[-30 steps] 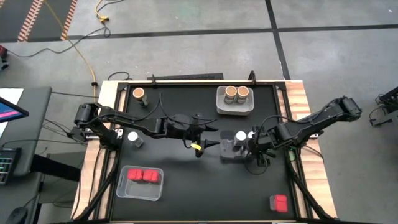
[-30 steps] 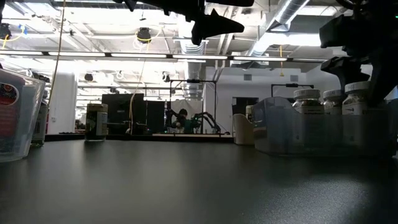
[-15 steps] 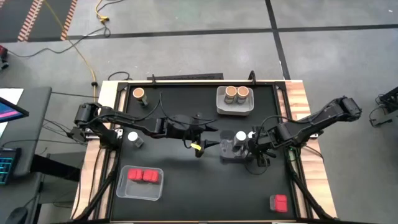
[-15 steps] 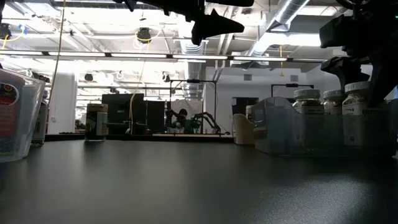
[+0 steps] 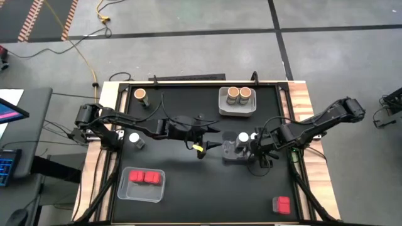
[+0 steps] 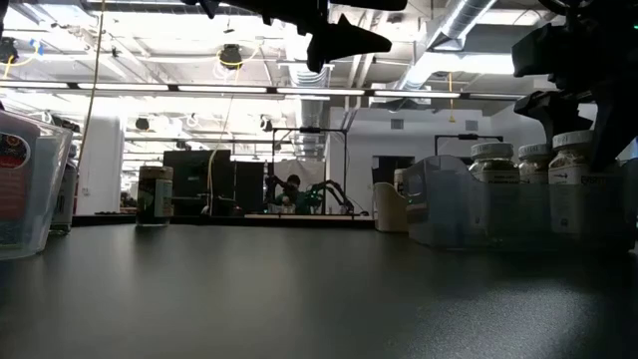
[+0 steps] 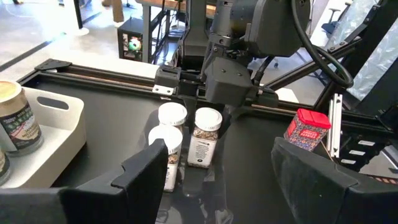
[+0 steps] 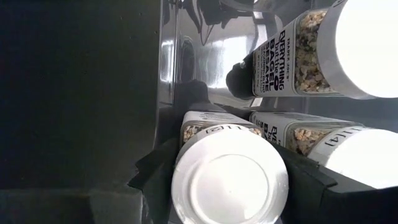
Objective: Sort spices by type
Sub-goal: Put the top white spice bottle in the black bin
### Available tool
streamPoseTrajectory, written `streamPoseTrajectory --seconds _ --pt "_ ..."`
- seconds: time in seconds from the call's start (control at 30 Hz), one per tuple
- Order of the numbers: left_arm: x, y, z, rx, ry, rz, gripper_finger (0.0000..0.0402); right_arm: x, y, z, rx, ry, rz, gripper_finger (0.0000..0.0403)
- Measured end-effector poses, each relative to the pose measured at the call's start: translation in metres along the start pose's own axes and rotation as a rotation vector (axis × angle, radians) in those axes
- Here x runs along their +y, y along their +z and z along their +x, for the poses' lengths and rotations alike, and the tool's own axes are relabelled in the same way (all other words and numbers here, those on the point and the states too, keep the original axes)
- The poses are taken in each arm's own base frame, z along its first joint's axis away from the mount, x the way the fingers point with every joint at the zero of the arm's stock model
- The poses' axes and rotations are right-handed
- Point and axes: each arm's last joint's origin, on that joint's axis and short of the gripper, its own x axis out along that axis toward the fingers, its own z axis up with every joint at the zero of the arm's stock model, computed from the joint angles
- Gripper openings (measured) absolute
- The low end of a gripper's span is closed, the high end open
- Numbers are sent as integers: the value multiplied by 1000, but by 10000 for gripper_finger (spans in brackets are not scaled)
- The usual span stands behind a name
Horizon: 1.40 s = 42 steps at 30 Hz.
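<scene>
Right-centre of surface [image 5: 188, 188]: right gripper [image 5: 256, 152] is down at the clear tray [image 5: 227, 155], fingers [image 8: 155, 177] clamped on either side of a white-lidded jar [image 8: 229, 179], seasoning mix visible through its wall. Grip sits just under the lid. Two more jars of the same kind [image 8: 323, 53] lie right beside it in the tray, v. tight spacing.

Left gripper [image 5: 210, 145] hovers just off the tray's other side, fingers spread, nothing betw. them. Waiting arm.

Elsewhere:
- Loose white-lidded jar [image 5: 134, 138] at left edge, unsorted.
- Loose cork-topped jar [image 5: 140, 95] at far left corner; two sorted ones in the white tray [image 5: 237, 110].
- Two red boxes in the near-left tray [image 5: 125, 188]; one loose red box [image 5: 282, 204] at near right.

Handling notes (judgement):
- Jar looks rigid, light, part-filled w/ dry mix. Smooth round wall, so prob. slippery; could rotate or slide if squeezed off-centre.
- Best hold: across the body just below the lid, where lid overhang gives a stop. Not on the lid alone; can't tell how tight it's screwed.
- Glass or plastic? Can't tell, so set down gently.
- Risk: neighbours nearly touching, so a finger may nudge or tip one on release.
</scene>
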Motion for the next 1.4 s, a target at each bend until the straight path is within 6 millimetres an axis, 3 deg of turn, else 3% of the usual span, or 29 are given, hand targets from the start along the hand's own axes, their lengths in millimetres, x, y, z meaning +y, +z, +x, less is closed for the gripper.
streamPoseTrajectory --seconds 1.13,1.4 --pt "0 -1 0 7 1 1 275 0 3 0 -33 1 18 251" --pt "0 -1 0 8 1 1 274 0 3 0 -32 1 16 281"
